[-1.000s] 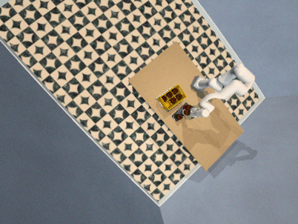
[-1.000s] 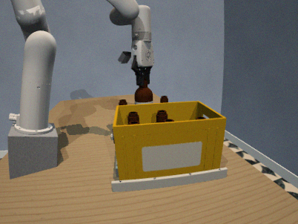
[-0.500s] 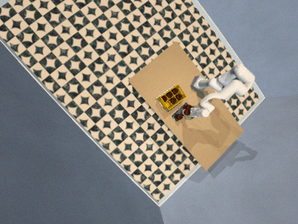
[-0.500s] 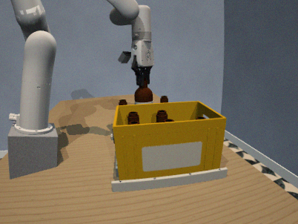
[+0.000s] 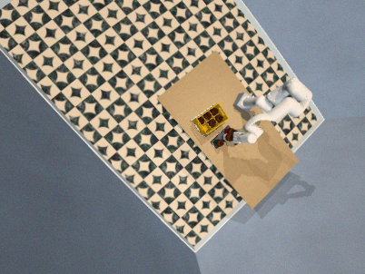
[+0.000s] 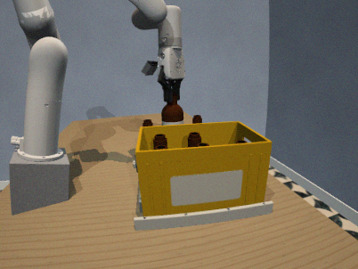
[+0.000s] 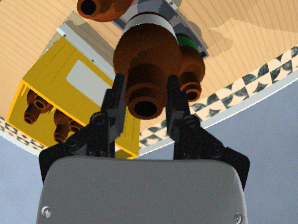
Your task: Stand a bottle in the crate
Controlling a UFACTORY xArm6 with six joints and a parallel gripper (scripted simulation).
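Note:
My gripper (image 6: 172,94) is shut on the neck of a brown bottle (image 6: 172,112) and holds it upright, lifted behind the yellow crate (image 6: 202,171). In the wrist view the fingers clamp the bottle's neck (image 7: 148,70). Several bottle tops (image 6: 194,138) stand in the crate's cells. From above, the crate (image 5: 210,119) lies next to the tray (image 5: 221,138).
The crate sits on a grey base strip (image 6: 202,217) on the wooden table. The arm's base block (image 6: 39,180) stands at the left. The table's right edge runs beside a chequered floor (image 6: 312,196).

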